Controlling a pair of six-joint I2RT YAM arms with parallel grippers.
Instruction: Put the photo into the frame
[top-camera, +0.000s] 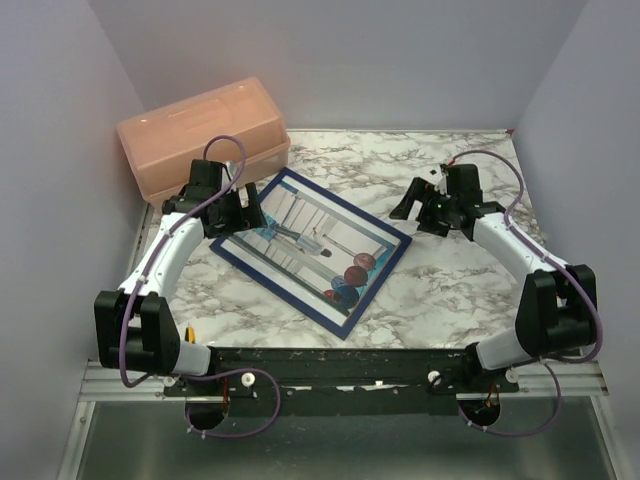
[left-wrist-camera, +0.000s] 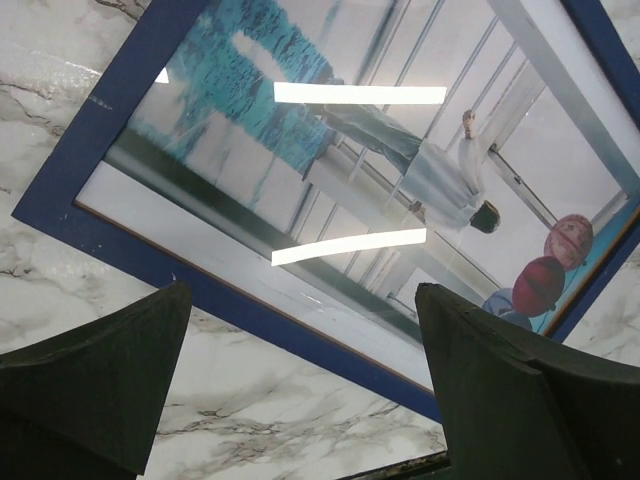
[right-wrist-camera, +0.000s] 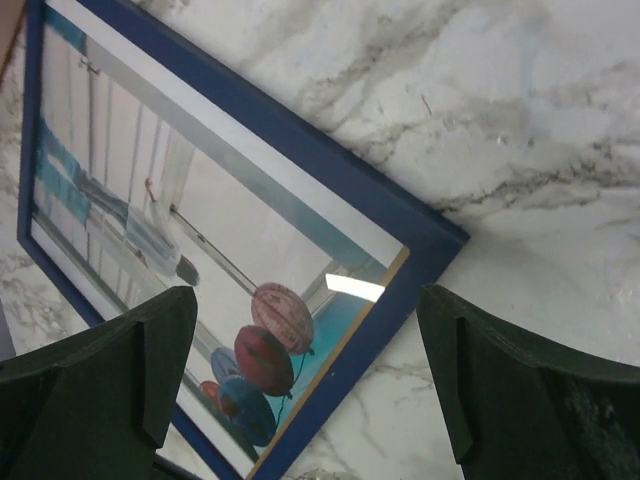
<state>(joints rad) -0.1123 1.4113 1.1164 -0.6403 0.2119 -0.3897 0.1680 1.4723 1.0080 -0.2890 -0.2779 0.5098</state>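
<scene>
Pale lavender walls (top-camera: 350, 60) closed in a marble-patterned table (top-camera: 470, 290) on the left, right and far sides. Both arms reached out from a black rail (top-camera: 340, 365) at the near edge, the left arm (top-camera: 170, 250) bending toward the far left and the right arm (top-camera: 510, 245) toward the far right.

The frame (right-wrist-camera: 330, 165) lay flat at the centre of the table, navy face up, turned so that its corners pointed left, right, near and far. The photo (top-camera: 315, 245) sat inside it under the clear pane, showing white columns, a person (left-wrist-camera: 440, 180) in pale clothes and blue water. Ceiling lights glared off the pane in two bright bars.

A peach plastic box (top-camera: 200, 135) with its lid shut stood at the far left, against the wall and just clear of the frame's far corner.

The left gripper (top-camera: 238, 212) hung over the frame's far-left edge, its jaws spread fully apart with nothing between them. The right gripper (top-camera: 418, 208) hung above bare marble just beside the frame's right corner, jaws equally wide and likewise holding nothing. Neither touched the frame as far as the views showed.

Red and blue balloons (top-camera: 360, 268) clustered in the photo toward the frame's near-right edge.
</scene>
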